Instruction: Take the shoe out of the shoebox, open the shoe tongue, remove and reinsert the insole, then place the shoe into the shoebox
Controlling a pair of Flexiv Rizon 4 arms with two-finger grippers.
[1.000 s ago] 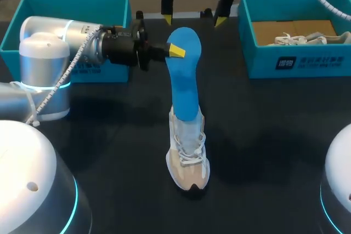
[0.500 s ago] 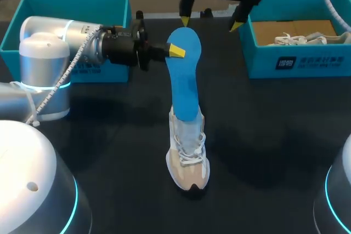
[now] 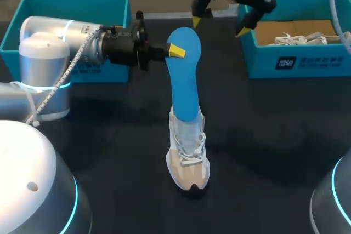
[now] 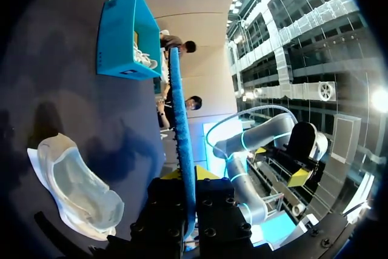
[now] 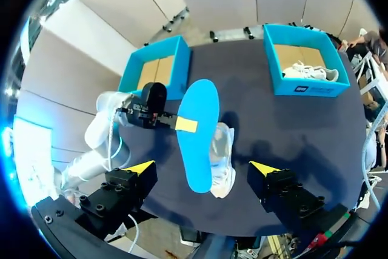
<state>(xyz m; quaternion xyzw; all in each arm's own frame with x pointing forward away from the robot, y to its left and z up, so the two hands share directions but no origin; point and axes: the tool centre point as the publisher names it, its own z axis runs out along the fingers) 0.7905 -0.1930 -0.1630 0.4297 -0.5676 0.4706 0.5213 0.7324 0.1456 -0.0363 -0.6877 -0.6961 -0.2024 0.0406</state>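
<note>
The shoe (image 3: 188, 163) stands in the middle of the table (image 3: 274, 135), the insole (image 3: 184, 83) held in the air clear of it. The left gripper (image 3: 174, 51) pinches its top; the right gripper (image 3: 218, 26) hangs open at the far edge. Insole step, I think: next push it in.
</note>
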